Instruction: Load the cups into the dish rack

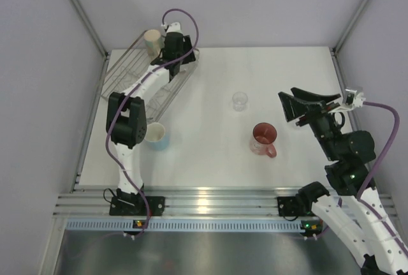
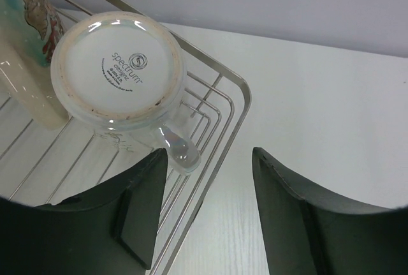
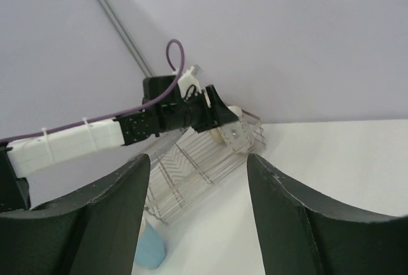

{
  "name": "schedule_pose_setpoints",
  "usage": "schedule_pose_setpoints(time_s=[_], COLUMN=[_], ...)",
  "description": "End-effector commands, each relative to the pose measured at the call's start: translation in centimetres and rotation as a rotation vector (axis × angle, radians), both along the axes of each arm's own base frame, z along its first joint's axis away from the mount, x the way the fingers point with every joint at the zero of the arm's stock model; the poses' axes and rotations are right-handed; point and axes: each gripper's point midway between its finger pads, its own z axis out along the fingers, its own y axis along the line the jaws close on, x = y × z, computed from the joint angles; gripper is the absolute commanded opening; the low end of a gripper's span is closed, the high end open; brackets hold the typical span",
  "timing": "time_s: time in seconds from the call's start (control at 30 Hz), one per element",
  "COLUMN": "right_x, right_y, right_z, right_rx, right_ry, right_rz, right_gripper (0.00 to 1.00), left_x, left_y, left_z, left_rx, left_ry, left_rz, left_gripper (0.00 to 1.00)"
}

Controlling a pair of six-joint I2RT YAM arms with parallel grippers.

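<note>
1. The left gripper (image 2: 208,182) hangs over the far right corner of the dish rack (image 2: 237,85). Its two fingers are spread apart and hold nothing.
2. Just beside one finger's tip in the left wrist view is the handle of a white mug (image 2: 118,67). This mug stands upside down inside the rack, its stamped base facing up.
3. Next to it in the rack is one cream mug (image 1: 152,40), touching or nearly touching the white one. That makes two cups in the one rack.
4. The right gripper (image 3: 197,176) is held above the table's right side, well apart from the rack. Its two fingers are also wide apart, with nothing between them.
5. Three cups stand on the table (image 1: 210,154):
   - one pink-red mug (image 1: 263,139), upright, nearest the right gripper;
   - one small clear glass (image 1: 240,101), beyond it, toward the middle;
   - one light blue cup (image 1: 157,136), upright, just in front of the rack's near end, beside the left arm's elbow.
6. Five cups show in all.
</note>
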Motion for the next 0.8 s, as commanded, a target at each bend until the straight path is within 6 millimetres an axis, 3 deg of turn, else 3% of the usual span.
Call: schedule_pose_setpoints(time_s=[0.0, 0.07, 0.2, 0.3, 0.33, 0.4, 0.43, 0.47, 0.5, 0.57, 0.63, 0.67, 0.73, 0.77], right_x=[0.7, 1.9, 1.8, 1.9, 2.0, 2.5, 2.5, 2.7, 2.9, 2.7, 2.3, 2.0, 1.3, 1.0], right_y=[-0.5, -1.6, -2.7, -2.5, -2.4, -1.8, -1.5, -1.2, -0.4, 0.4, 1.2, 1.3, 1.7, 2.1], right_z=[0.0, -2.4, -2.5, -2.9, -3.0, -4.0, -4.6, -5.1, -5.8, -7.6, -10.3, -10.8, -13.4, -13.5], right_rx=[-0.057, -0.114, -0.223, -0.306, -0.329, -0.387, -0.406, -0.423, -0.446, -0.493, -0.554, -0.578, -0.635, -0.649], right_ry=[0.033, 0.128, 0.114, 0.130, 0.143, 0.204, 0.227, 0.250, 0.277, 0.347, 0.449, 0.475, 0.585, 0.597], right_rz=[-0.041, -0.124, -0.186, -0.176, -0.170, -0.138, -0.121, -0.102, -0.060, 0.003, 0.076, 0.099, 0.164, 0.203], right_gripper=[0.63, 0.64, 0.62, 0.59, 0.59, 0.58, 0.58, 0.57, 0.57, 0.56, 0.55, 0.54, 0.53, 0.52], left_x=[-1.1, -2.1, -4.5, -7.8, -9.1, -11.6, -13.1, -14.8, -15.9, -19.0, -21.9, -23.3, -26.0, -27.0], left_y=[0.4, 0.7, 0.7, -0.3, -0.9, -1.5, -2.1, -2.8, -3.6, -5.3, -6.6, -6.9, -7.8, -7.9], left_z=[8.2, 9.0, 10.4, 10.8, 9.4, 10.0, 7.6, 8.7, 8.4, 6.6, 7.1, 5.6, 6.6, 6.7], left_rx=[-0.033, -0.023, -0.019, -0.030, -0.020, -0.015, -0.005, -0.050, -0.076, -0.120, -0.153, -0.171, -0.216, -0.235], left_ry=[-0.149, -0.124, -0.100, -0.072, -0.035, -0.041, 0.008, 0.000, 0.015, 0.076, 0.079, 0.123, 0.119, 0.126], left_rz=[0.004, -0.004, -0.035, -0.114, -0.141, -0.185, -0.209, -0.253, -0.302, -0.395, -0.475, -0.498, -0.577, -0.594], left_gripper=[0.62, 0.63, 0.65, 0.65, 0.65, 0.65, 0.65, 0.65, 0.65, 0.65, 0.65, 0.65, 0.65, 0.65])
